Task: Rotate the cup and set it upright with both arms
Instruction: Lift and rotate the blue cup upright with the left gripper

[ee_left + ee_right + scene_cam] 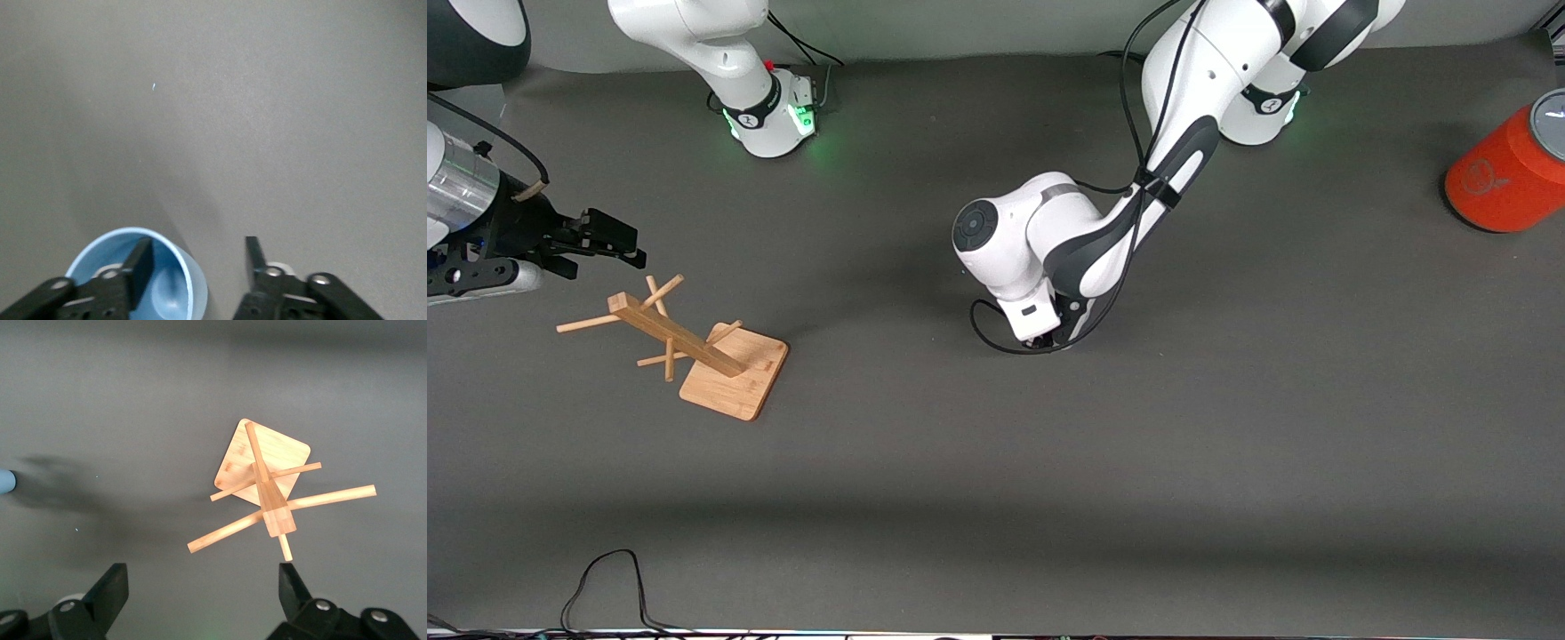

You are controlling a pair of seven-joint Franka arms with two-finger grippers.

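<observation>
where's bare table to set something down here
Widest bare patch: grey mat nearer the front camera than the wooden peg rack, left gripper. Another lies between that gripper and the orange cylinder. Crowded: right gripper above the rack; pale blue cup.

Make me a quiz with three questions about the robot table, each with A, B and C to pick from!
1. Where does the wooden rack stand?
A. Toward the right arm's end of the table
B. Toward the left arm's end of the table
C. Right under the left hand

2. What colour is the cup?
A. Red
B. Pale blue
C. Green

3. What are the right hand's fingers doing?
A. Shut on the cup
B. Shut on a peg of the rack
C. Open, holding nothing

Answers:
1. A, because the rack sits close to the right hand, which is over the table beside it.
2. B, because the left wrist view shows a pale blue cup, mouth up, with one finger of the open left hand inside it and one outside.
3. C, because the right wrist view shows both fingers wide apart with only table between them.
</observation>
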